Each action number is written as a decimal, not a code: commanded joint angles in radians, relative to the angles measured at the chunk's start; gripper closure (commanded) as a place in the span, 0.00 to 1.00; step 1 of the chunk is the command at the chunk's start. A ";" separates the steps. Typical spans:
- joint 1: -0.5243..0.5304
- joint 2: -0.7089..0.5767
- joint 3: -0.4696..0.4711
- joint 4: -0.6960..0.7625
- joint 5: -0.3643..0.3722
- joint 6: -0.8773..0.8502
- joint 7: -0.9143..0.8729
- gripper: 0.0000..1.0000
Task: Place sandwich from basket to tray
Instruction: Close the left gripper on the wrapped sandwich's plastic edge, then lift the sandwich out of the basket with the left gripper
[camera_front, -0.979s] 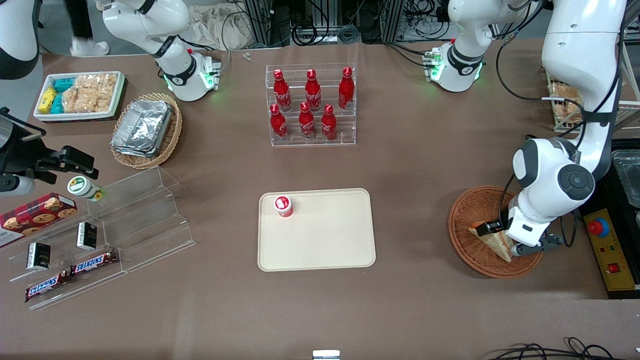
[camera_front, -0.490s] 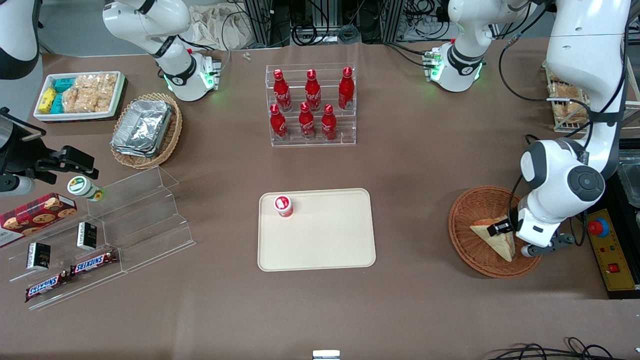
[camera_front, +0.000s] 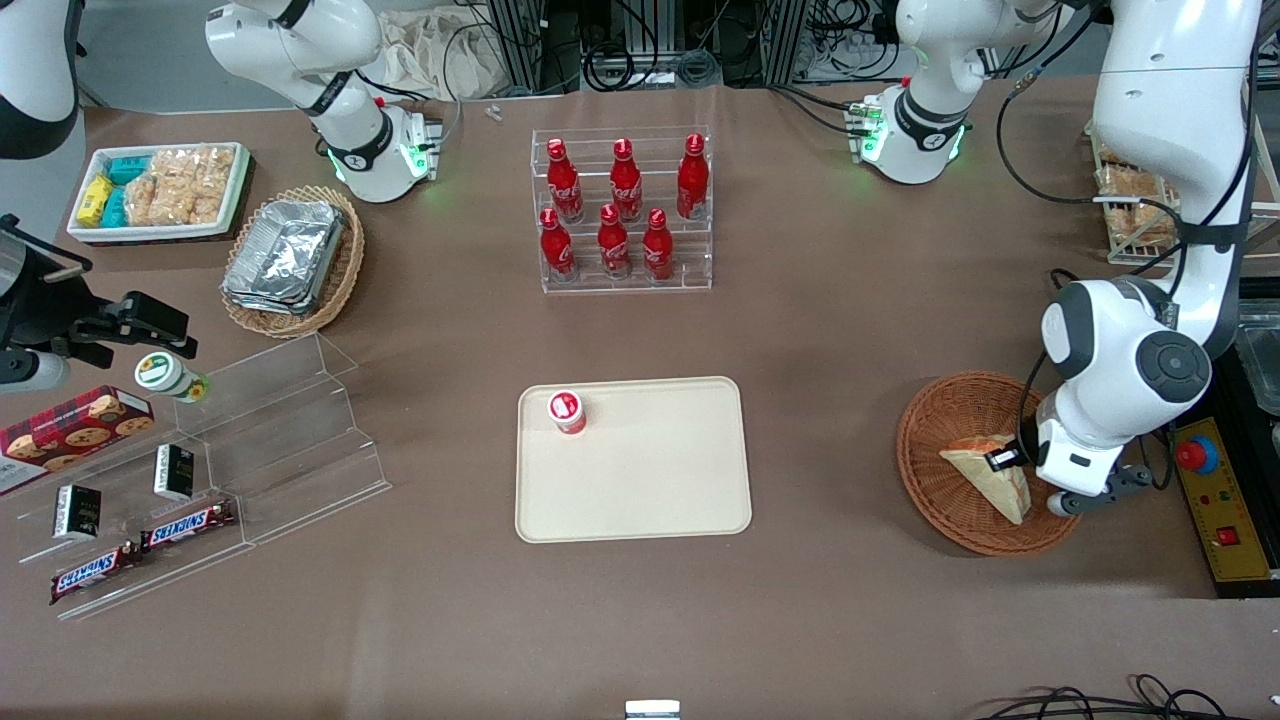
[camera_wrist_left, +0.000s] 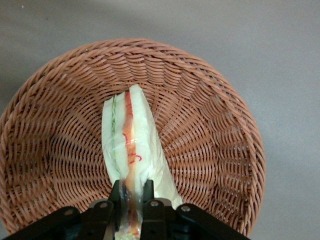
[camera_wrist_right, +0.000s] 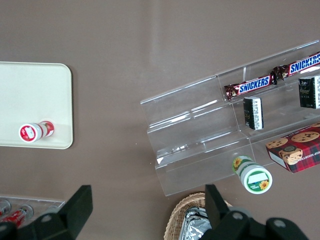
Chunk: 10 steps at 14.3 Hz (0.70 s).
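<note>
The sandwich (camera_front: 985, 475), a pale bread wedge in clear wrap with orange-red and green filling, rests on the floor of the round reddish-brown basket (camera_front: 935, 410) at the working arm's end of the table. In the left wrist view the sandwich (camera_wrist_left: 131, 145) stands on edge with its filling line showing, in the basket (camera_wrist_left: 210, 125). My left gripper (camera_wrist_left: 131, 192) is shut on the sandwich's wide end; in the front view the gripper (camera_front: 1005, 460) is over the basket. The cream-beige tray (camera_front: 650, 480) lies mid-table.
A small red-capped bottle (camera_front: 566, 411) stands on the tray's corner. A clear rack of red bottles (camera_front: 622, 210) stands farther from the front camera. A red stop button box (camera_front: 1210, 490) lies beside the basket. Snack shelves (camera_front: 200, 470) are at the parked arm's end.
My left gripper has shifted slightly toward the table's edge and come down a little, and the sandwich has turned with it inside the basket.
</note>
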 joint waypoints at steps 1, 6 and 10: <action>-0.003 -0.035 0.000 0.013 0.006 -0.024 -0.027 0.94; -0.005 -0.074 -0.003 0.210 0.003 -0.359 -0.024 0.94; -0.014 -0.095 -0.013 0.413 0.003 -0.668 -0.010 0.94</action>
